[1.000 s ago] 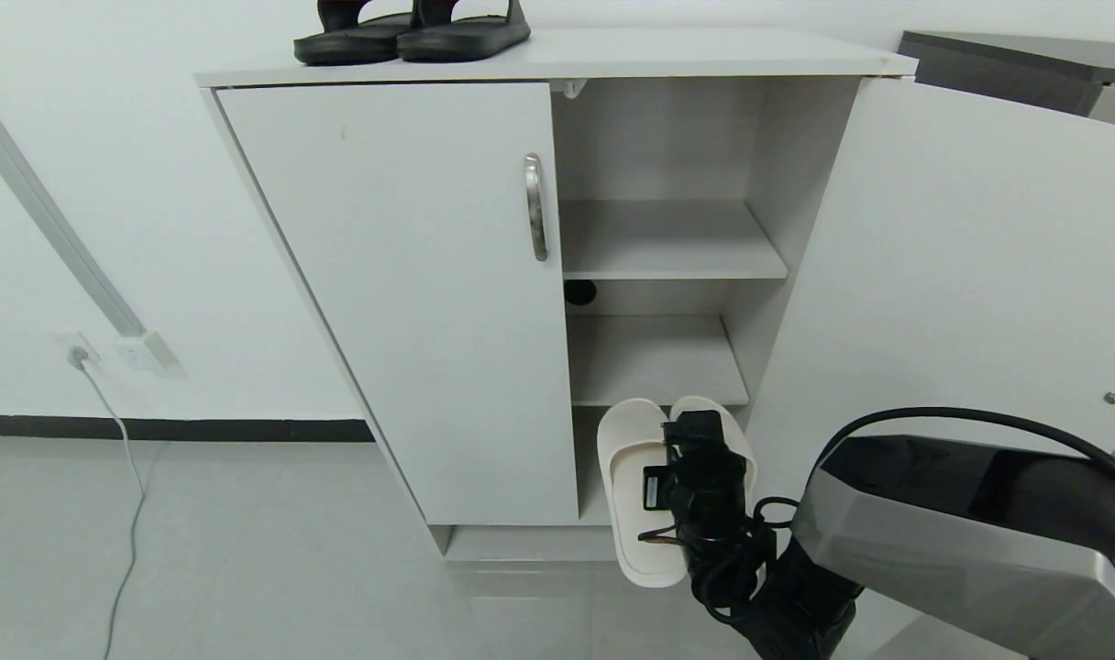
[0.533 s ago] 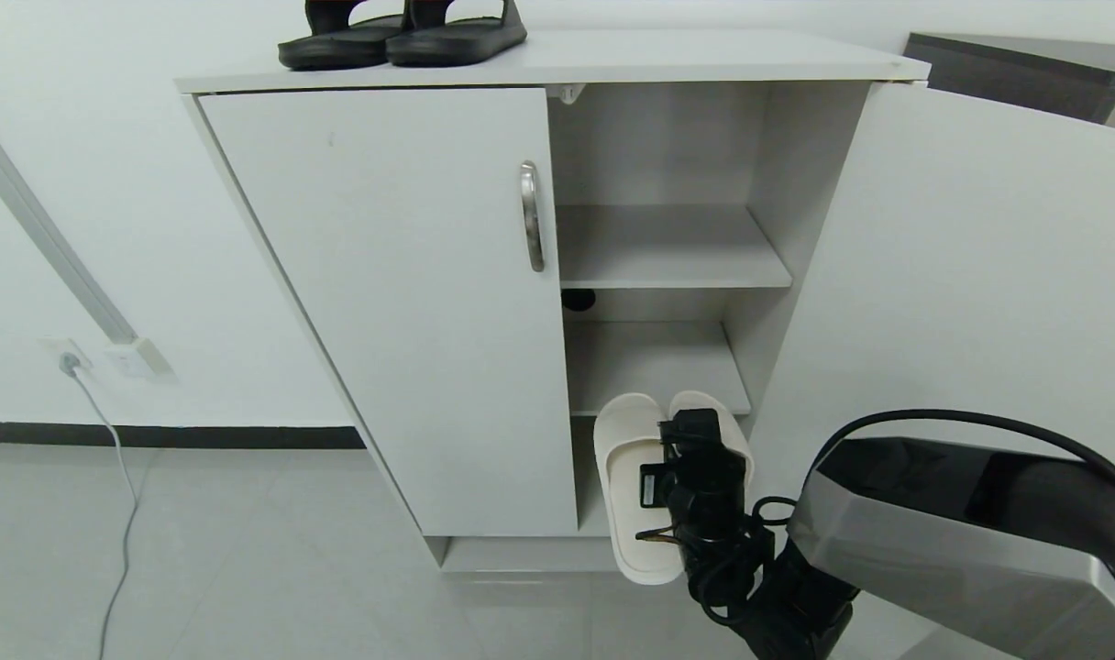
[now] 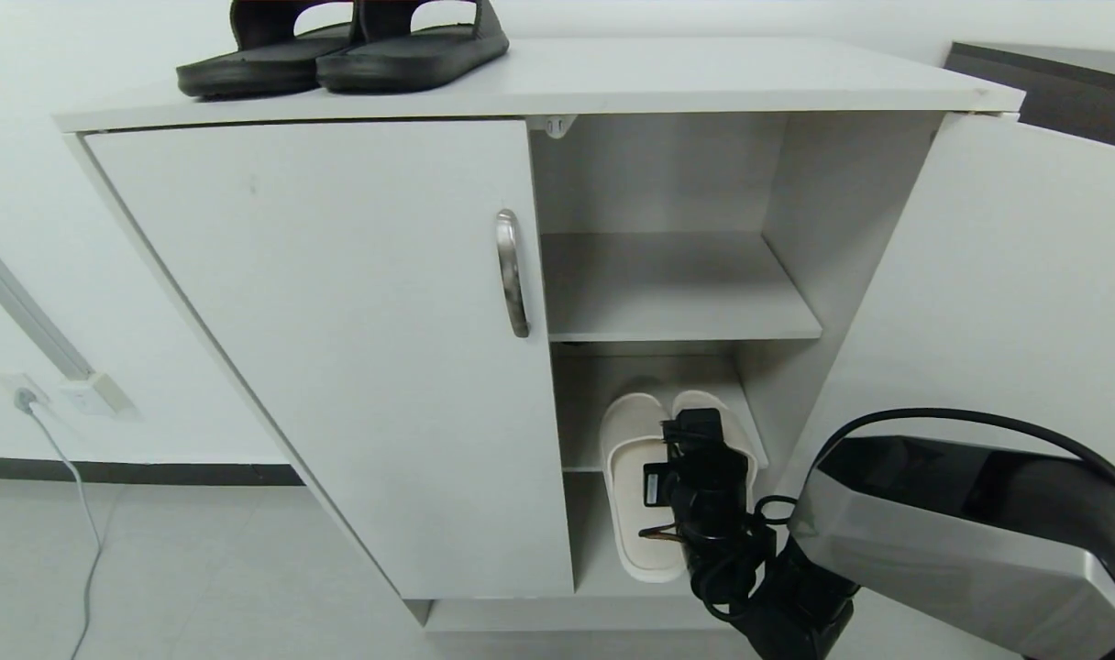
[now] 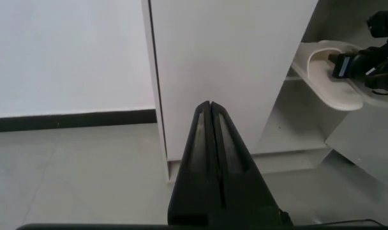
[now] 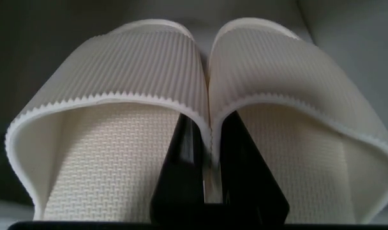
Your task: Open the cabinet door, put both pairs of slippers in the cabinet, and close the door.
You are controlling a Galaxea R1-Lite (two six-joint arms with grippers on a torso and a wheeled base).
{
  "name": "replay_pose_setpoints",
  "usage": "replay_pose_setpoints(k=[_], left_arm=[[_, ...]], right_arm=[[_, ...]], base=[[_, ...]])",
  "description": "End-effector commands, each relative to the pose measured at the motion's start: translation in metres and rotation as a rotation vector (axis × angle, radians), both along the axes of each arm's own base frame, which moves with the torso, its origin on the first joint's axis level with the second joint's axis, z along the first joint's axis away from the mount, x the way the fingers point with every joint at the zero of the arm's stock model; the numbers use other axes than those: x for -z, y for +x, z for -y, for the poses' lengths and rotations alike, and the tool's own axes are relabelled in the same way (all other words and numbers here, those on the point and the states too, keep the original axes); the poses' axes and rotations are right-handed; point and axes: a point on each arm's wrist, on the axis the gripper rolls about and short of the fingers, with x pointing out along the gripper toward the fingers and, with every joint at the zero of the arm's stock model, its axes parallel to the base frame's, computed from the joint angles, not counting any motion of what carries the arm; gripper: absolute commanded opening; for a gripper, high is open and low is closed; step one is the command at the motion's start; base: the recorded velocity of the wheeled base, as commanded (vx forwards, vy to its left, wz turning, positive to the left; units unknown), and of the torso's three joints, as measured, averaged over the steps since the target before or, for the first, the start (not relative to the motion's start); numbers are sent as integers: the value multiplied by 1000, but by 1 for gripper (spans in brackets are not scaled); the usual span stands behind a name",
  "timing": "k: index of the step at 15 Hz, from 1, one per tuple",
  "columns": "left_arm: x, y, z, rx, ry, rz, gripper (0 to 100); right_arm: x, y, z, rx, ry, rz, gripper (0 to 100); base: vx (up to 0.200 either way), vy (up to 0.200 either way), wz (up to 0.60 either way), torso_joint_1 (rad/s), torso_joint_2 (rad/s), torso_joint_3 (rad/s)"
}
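A white pair of slippers (image 3: 631,477) hangs in my right gripper (image 3: 697,431), toes at the front of the lower shelf (image 3: 580,412) of the white cabinet (image 3: 557,78). In the right wrist view my gripper (image 5: 210,160) is shut on the two inner strap edges of the white slippers (image 5: 117,96), pinched together. The black pair of slippers (image 3: 337,55) stands on the cabinet top at its left. The right door (image 3: 998,275) is swung open; the left door (image 3: 337,348) is closed. My left gripper (image 4: 210,112) is shut and empty, low in front of the left door (image 4: 232,57).
The upper shelf (image 3: 667,284) is bare. A metal handle (image 3: 512,273) sits on the closed door's edge. A wall socket with a cable (image 3: 26,399) is at the far left. A dark grey unit (image 3: 1053,82) stands behind the open door.
The head camera has moved closer to the cabinet, so the whole picture shifted. The white slippers in my right gripper now sit at the lower shelf's front instead of before the bottom compartment.
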Motion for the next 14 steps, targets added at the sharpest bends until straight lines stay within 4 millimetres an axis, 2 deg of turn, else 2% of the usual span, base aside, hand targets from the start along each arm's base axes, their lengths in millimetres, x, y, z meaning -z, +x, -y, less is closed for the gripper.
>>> replay_pose_setpoints(k=[1, 3, 9, 11, 14], left_arm=[[0, 0, 0, -2, 0, -1, 0], [0, 0, 0, -2, -2, -1, 0], [0, 0, 0, -7, -6, -1, 0], [0, 0, 0, -8, -6, -1, 0], [0, 0, 0, -8, -6, -1, 0]], right_arm=[[1, 1, 1, 1, -6, -2, 0], [-4, 10, 4, 14, -2, 12, 0], [-2, 40, 4, 29, -35, 7, 0], [3, 61, 0, 50, -34, 9, 0], [6, 77, -4, 58, -29, 12, 0]], base=[[200, 0, 0, 2, 7, 7], [0, 0, 0, 0, 0, 0], [0, 0, 0, 0, 0, 0], [0, 0, 0, 0, 0, 0], [0, 0, 0, 0, 0, 0]])
